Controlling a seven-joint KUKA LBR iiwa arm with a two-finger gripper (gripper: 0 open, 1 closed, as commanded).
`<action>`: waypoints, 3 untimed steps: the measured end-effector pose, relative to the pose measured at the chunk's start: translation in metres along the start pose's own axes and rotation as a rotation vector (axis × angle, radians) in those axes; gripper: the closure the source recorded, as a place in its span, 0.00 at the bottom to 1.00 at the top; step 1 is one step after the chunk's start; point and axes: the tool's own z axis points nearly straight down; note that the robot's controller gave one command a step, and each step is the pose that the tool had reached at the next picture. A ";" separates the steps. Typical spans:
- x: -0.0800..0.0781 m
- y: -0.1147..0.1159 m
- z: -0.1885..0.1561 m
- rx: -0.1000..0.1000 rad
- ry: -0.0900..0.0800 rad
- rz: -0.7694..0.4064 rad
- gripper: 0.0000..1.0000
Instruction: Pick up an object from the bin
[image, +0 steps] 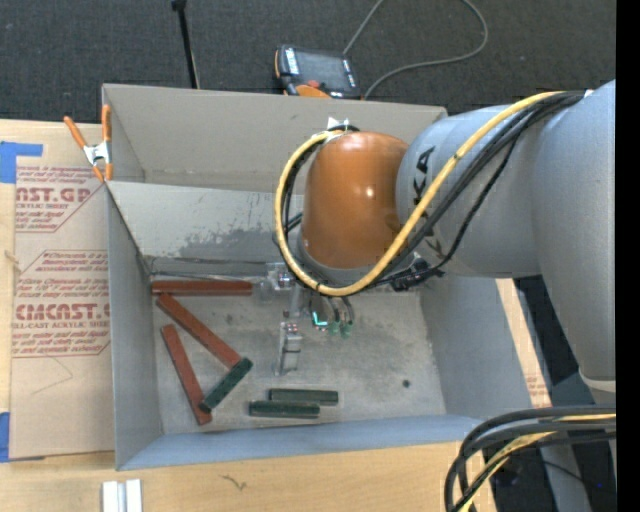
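Grey bin (125, 330) holding red sticks (200, 332) and green sticks (295, 397)
Jaws hang mid-bin, half hidden under the arm (520, 190); released or clenched, cannot tell

The bin (200, 210) is matt grey sheet metal, its floor scuffed. Matt, smooth faces on the red-brown bars (200, 287) and dark green bars (285, 408). Glossy, smooth orange wrist cover (350, 200).

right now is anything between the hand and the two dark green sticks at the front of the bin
Nothing visible. The hand hangs just behind the two dark green sticks, with only bare bin floor between. The red sticks and a third green stick lie off to the left, clear of that path.
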 end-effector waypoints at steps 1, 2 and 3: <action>0.033 0.016 0.100 0.002 0.002 -0.099 0.00; 0.003 0.008 0.095 0.000 -0.006 -0.182 0.00; 0.044 0.033 0.096 0.000 -0.007 0.178 0.00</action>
